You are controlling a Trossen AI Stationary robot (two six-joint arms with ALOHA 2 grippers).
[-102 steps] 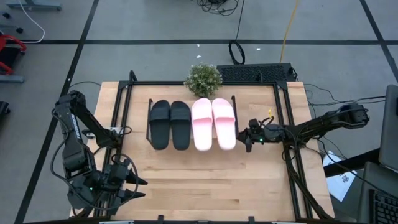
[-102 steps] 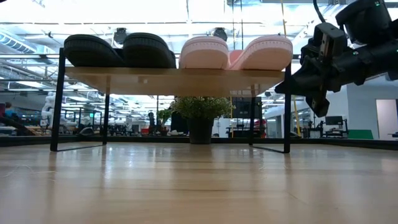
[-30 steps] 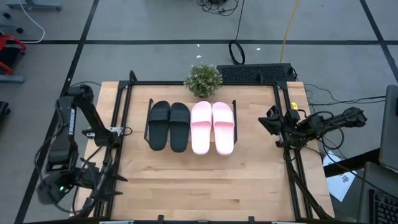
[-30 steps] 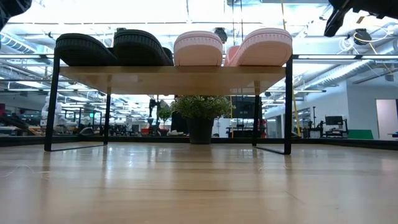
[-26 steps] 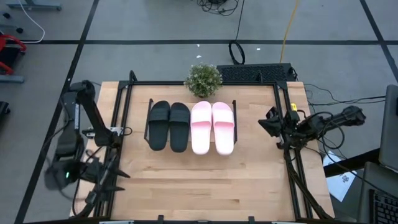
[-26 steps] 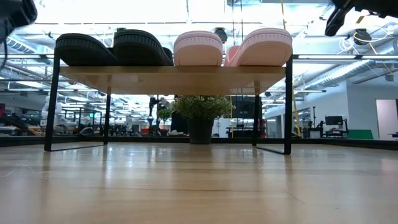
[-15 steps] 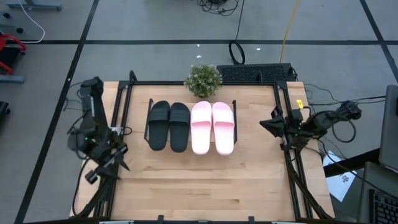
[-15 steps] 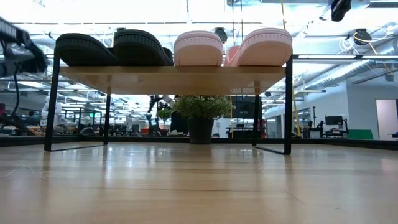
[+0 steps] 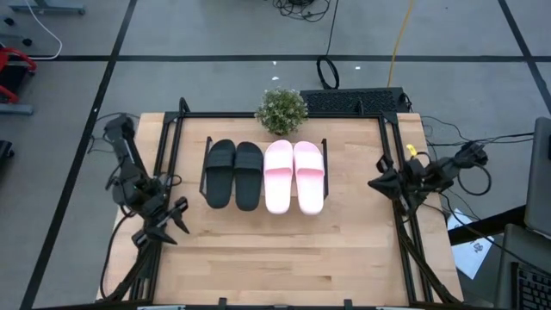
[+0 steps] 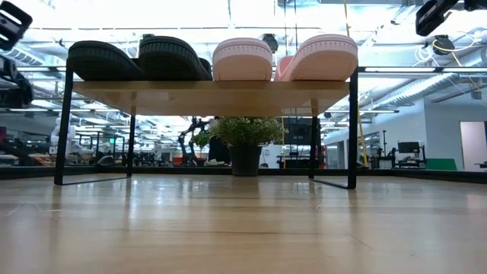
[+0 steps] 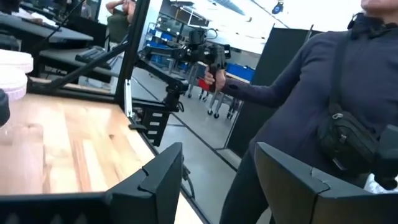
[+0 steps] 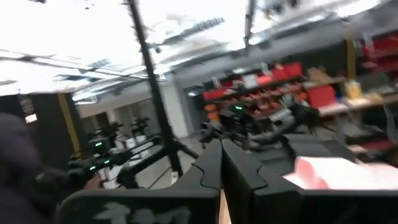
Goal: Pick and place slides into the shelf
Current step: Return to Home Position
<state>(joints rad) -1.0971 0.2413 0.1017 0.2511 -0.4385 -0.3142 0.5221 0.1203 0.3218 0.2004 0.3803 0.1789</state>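
Observation:
The black slides (image 9: pixel 234 172) and the pink slides (image 9: pixel 294 175) lie side by side, soles down, on the top board of the shelf (image 10: pixel 213 89). The low view shows the black pair (image 10: pixel 137 59) and the pink pair (image 10: pixel 285 59) from their ends. My left gripper (image 9: pixel 168 221) is open above the table's left edge, clear of the shelf; its fingers stand apart in the left wrist view (image 11: pixel 217 171). My right gripper (image 9: pixel 377 183) is shut above the table's right side, pointing toward the pink slides (image 12: pixel 323 171); its fingers meet in the right wrist view (image 12: pixel 222 165).
A potted plant (image 9: pixel 281 110) stands at the far edge behind the shelf. Black frame rails (image 9: pixel 398 172) run along the table's left and right sides. Bare wood lies between the shelf and the near edge. A person (image 11: pixel 323 93) stands beyond the table in the left wrist view.
My left arm has swung from the near-left corner toward the far edge, and its gripper has drawn back a little toward the table's left edge, open throughout. My right gripper has drawn back slightly toward the right edge. The slides and the shelf have shifted slightly toward the near edge.

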